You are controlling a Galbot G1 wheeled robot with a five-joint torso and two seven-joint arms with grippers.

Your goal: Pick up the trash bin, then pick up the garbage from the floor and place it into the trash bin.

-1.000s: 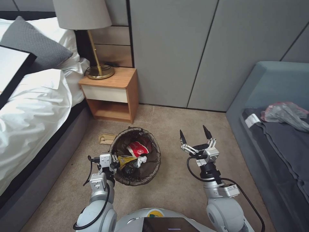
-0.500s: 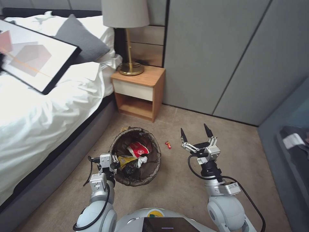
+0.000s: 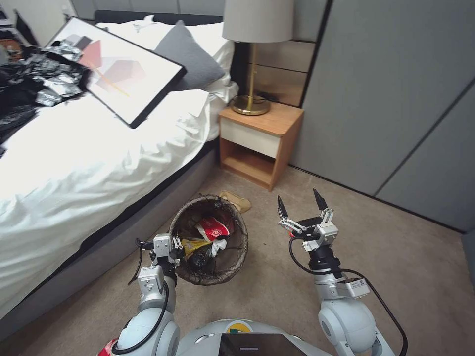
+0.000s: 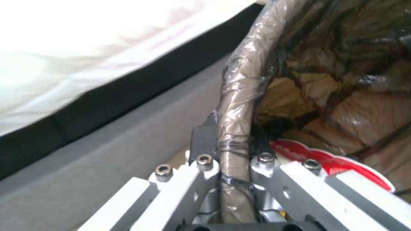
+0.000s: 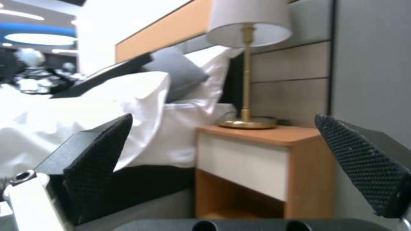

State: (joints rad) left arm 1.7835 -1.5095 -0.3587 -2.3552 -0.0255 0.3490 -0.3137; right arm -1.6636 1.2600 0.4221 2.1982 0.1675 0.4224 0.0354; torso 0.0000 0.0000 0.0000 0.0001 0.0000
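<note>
The trash bin point(image 3: 232, 264), lined with a dark brown bag, hangs above the carpet beside the bed. My left gripper point(image 3: 174, 248) is shut on its left rim; the left wrist view shows the fingers point(image 4: 203, 141) pinching the bag-wrapped rim point(image 4: 240, 106). Inside lie a red-and-white cup point(image 3: 213, 229), a yellow wrapper point(image 3: 193, 245) and white tissue point(image 3: 216, 245). A tan flat packet point(image 3: 236, 200) of garbage lies on the floor just beyond the bin. My right gripper point(image 3: 298, 202) is held up to the right of the bin, open and empty.
A bed point(image 3: 84, 163) with white sheets, a framed picture point(image 3: 123, 76) and a grey pillow point(image 3: 190, 57) fills the left. A wooden nightstand point(image 3: 260, 141) with a brass lamp point(image 3: 255, 59) stands by grey wall panels point(image 3: 391, 99). Open carpet point(image 3: 420, 267) lies to the right.
The whole picture has swung, so the camera turned left: more bed shows, the sofa has left view. The tan packet shows again beyond the bin. Both arms keep their pose.
</note>
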